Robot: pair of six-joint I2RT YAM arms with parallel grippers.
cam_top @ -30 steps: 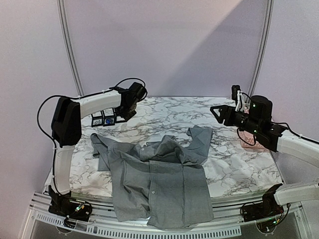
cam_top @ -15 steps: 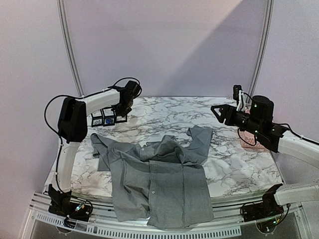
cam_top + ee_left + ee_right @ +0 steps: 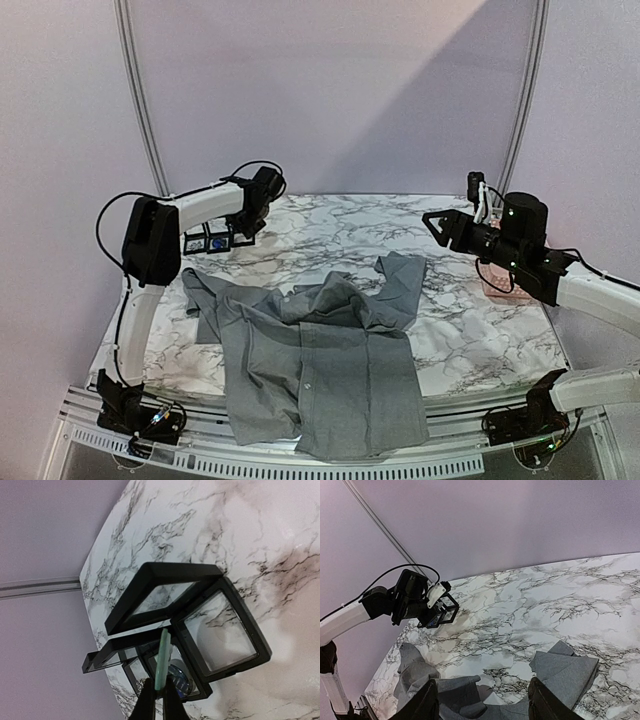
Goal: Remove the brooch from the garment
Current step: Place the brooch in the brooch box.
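The grey garment [image 3: 320, 370] lies rumpled across the front middle of the marble table, its tail over the near edge; the right wrist view also shows the garment [image 3: 565, 672]. At the far left my left gripper [image 3: 159, 690] is shut on a thin pale green piece seen edge-on, the brooch [image 3: 162, 657], just above open black display boxes [image 3: 248, 617]. From above, that left gripper [image 3: 243, 232] hangs over the display boxes [image 3: 208, 240]. My right gripper [image 3: 445, 228] hovers open and empty over the table's right side, its fingers [image 3: 542, 705] above the shirt.
A blue round jewel [image 3: 181, 677] rests in the box under the held piece. The box lids stand raised [image 3: 160, 587]. A pinkish object [image 3: 497, 285] sits under the right arm at the table's right edge. The table's left edge runs close behind the boxes.
My left arm has shifted a little, its wrist easing left and lower over the display boxes. The right arm and the garment have stayed still.
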